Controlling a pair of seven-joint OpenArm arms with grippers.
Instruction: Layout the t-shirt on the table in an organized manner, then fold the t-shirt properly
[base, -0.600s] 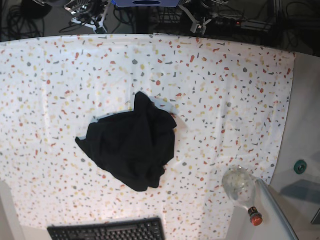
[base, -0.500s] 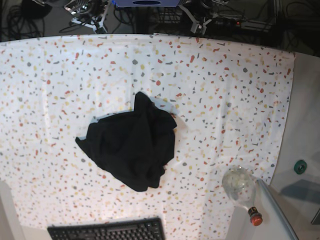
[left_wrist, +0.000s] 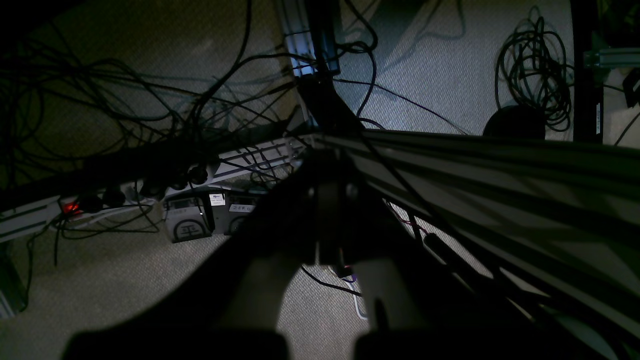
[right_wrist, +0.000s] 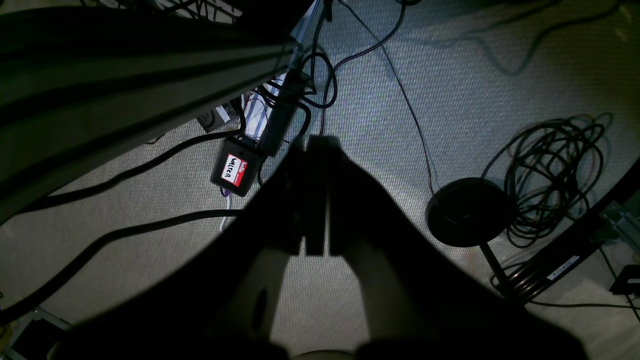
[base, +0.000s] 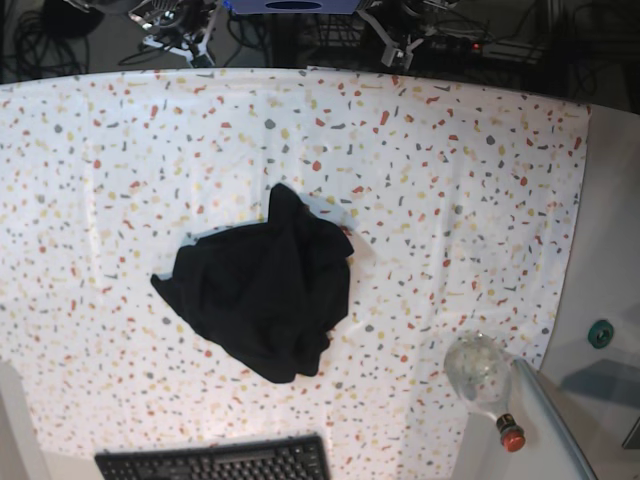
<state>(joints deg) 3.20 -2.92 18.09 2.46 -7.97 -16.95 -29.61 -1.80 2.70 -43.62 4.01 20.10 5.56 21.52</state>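
Note:
The black t-shirt (base: 262, 292) lies crumpled in a heap near the middle of the speckled table (base: 450, 180) in the base view. No arm reaches over the table there; only bits of both arms show beyond the far edge. My left gripper (left_wrist: 330, 200) is shut, hanging past the table over the carpeted floor and cables. Over the floor as well, my right gripper (right_wrist: 315, 150) has its fingers pressed together and holds nothing.
A black keyboard (base: 215, 462) sits at the near edge. A clear bottle with a red cap (base: 485, 380) lies at the near right corner, next to a plain grey surface (base: 610, 280). Cables (right_wrist: 550, 170) and a power strip (left_wrist: 100, 200) lie on the floor.

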